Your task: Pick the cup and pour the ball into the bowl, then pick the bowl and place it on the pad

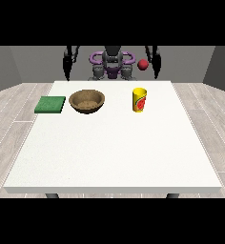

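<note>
1. Hand at the view's left (66, 63): hung at the robot's side, behind the table's far edge, holding nothing. You could not tell how its fingers lay.

2. Green pad (50, 104): lay flat on the white table (109, 152), nearer the camera than that hand and a little outward of it. Nothing rested on it.

3. Wooden bowl (87, 101): stood upright just beside the pad, on the side toward the table's middle. It appeared to hold no ball.

4. Yellow cup (139, 99): stood upright, well apart from the bowl, nearer the camera than the hand at the view's right and slightly inward of it. No hand touched it.

5. Red ball (143, 64): showed above the cup and beyond the table's far edge, just beside the right-view hand on its inner side. It was not inside the cup; you could not tell what, if anything, supported it.

6. Hand at the view's right (156, 62): hung by the robot's side, apart from the cup. Its finger state could not be told.

Step in hand, as you would judge it: the first, not yet begun. The next move would call for the right-view hand to come forward and down to the cup and close round its wall, keeping it upright.
</note>
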{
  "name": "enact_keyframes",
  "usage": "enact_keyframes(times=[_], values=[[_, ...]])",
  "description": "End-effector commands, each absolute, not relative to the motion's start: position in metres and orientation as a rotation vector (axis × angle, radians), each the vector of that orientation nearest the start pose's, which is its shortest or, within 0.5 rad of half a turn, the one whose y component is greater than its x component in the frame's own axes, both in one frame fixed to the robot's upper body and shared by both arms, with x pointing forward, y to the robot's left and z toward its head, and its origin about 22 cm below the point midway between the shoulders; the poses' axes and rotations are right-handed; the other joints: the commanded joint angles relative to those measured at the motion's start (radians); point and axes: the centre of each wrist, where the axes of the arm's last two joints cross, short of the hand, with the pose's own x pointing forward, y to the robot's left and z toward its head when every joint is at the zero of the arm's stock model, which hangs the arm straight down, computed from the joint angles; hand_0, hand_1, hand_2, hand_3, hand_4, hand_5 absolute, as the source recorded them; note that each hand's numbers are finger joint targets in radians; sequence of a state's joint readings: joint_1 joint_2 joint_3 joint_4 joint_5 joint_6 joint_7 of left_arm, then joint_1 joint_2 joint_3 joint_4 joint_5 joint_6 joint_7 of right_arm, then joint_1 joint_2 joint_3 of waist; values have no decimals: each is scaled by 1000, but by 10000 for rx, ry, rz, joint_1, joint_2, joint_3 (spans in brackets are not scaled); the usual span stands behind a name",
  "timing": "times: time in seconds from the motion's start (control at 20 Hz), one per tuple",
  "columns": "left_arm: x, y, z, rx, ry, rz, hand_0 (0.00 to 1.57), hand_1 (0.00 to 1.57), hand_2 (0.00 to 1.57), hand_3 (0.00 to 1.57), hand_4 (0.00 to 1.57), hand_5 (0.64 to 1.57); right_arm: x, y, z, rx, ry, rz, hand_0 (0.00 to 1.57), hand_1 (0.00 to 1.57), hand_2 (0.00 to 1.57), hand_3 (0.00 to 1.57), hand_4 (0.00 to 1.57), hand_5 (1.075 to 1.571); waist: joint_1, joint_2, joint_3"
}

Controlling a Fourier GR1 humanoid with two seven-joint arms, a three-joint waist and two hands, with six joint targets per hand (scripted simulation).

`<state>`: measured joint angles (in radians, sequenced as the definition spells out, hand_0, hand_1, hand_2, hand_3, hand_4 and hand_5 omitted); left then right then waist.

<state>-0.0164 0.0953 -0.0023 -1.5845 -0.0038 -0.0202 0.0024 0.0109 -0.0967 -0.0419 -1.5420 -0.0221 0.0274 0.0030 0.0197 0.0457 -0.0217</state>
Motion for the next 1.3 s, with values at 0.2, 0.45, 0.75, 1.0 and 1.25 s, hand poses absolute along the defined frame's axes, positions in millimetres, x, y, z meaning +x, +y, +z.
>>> enact_keyframes(times=[0.2, 0.45, 0.75, 1.0, 1.25], values=[[247, 255, 40, 771, -16171, -1188, 0, 0, 0, 0, 0, 1470, 242, -274, 30, -1115, -15797, 814, 0, 0, 0, 0, 120, 1563, 4, -2716, 134], [222, 224, 2, 278, -17662, 531, 0, 0, 0, 0, 0, 1471, 195, -336, -37, -189, -16872, -1072, 0, 0, 0, 0, 0, 1565, 22, -1103, 230], [235, 231, -13, 276, -18269, 405, 0, 0, 0, 0, 0, 1467, 217, -331, -41, 357, -17483, -648, 0, 0, 0, 0, 0, 1558, -243, -350, 217], [274, 229, -14, 945, -19469, 458, 0, 0, 0, 0, 0, 1456, 257, -305, -17, 862, -18593, -100, 0, 0, 0, 0, 0, 1560, -648, 927, 212], [312, 216, 14, 1306, -20120, 520, 0, 0, 0, 0, 0, 1448, 273, -323, -26, 1069, -19391, -153, 0, 0, 0, 0, 0, 1551, -783, 1756, 220]])
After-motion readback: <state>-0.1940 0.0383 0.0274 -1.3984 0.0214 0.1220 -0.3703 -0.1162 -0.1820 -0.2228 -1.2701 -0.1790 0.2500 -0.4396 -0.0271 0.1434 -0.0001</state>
